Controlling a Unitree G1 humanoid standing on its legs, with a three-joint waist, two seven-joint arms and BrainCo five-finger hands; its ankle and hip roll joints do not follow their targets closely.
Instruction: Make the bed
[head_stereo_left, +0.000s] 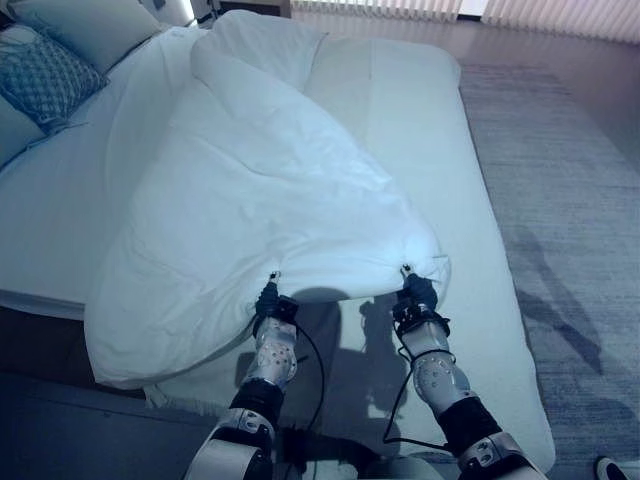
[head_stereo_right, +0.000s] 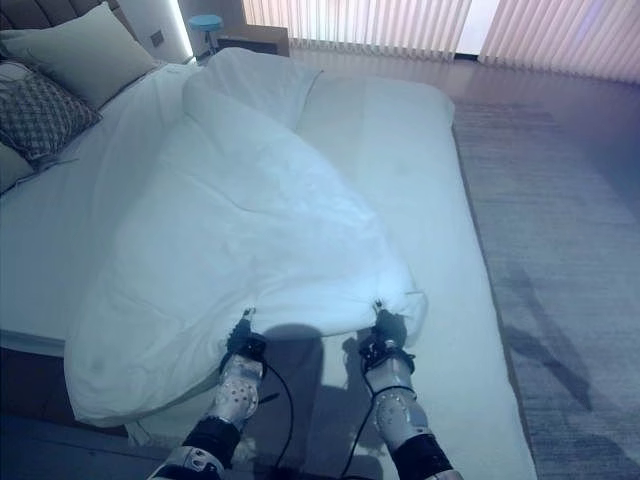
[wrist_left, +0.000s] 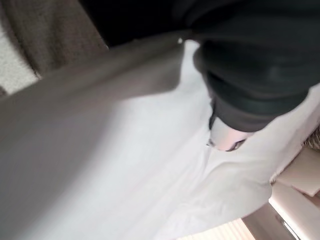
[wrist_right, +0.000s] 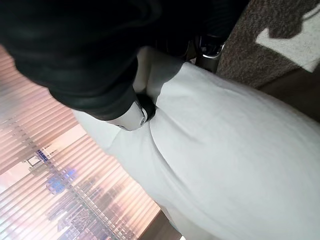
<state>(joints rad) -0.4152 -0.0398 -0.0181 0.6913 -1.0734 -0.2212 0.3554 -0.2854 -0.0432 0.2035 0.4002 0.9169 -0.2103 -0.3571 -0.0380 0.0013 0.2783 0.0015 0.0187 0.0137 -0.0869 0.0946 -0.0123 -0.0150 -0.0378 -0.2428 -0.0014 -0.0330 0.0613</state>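
Note:
A white duvet (head_stereo_left: 260, 190) lies bunched in a long diagonal heap across the bed (head_stereo_left: 420, 130), from the headboard side down to the near edge. Its near hem is lifted off the sheet and casts a shadow below. My left hand (head_stereo_left: 272, 302) is shut on that hem at the left, and my right hand (head_stereo_left: 417, 295) is shut on it about a shoulder's width to the right. In the left wrist view the hand (wrist_left: 260, 65) pinches white cloth (wrist_left: 125, 165). The right wrist view shows the right hand (wrist_right: 75, 50) gripping a fold of cloth (wrist_right: 225, 150).
A patterned pillow (head_stereo_left: 45, 75) and a plain pillow (head_stereo_left: 90, 25) sit at the head of the bed, far left. The right half of the mattress shows bare sheet. A grey rug (head_stereo_left: 570, 200) runs along the right side. A small stool (head_stereo_right: 205, 22) and vertical blinds (head_stereo_right: 400, 20) stand at the back.

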